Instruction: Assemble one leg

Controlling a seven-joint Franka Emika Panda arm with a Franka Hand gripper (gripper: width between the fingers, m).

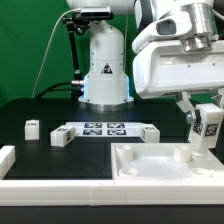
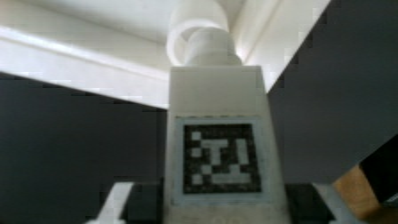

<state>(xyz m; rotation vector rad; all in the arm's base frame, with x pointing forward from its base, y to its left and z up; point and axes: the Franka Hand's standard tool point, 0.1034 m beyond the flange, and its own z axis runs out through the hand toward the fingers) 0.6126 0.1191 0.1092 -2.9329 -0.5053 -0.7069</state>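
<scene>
Nearest to me, the big white tray-like part (image 1: 160, 168) lies flat on the black table (image 1: 50, 115), towards the exterior view's right. A white rail (image 1: 8, 158) sits at the front on that view's left. Just above the tray's near right corner, the gripper (image 1: 203, 115) hangs down with its claw clamped on the leg (image 1: 207, 128). The leg is upright with its tag facing me. Its lower end is close over the tray's corner, though I cannot tell whether it touches. In the wrist view, the leg (image 2: 217, 130) fills the middle, its round peg pointing away towards the tray's white rims. Farther back, the marker board (image 1: 103, 129) lies flat with three small posts around it (image 1: 32, 126) (image 1: 60, 137) (image 1: 150, 133). Behind everything stands the arm's base (image 1: 105, 70).
</scene>
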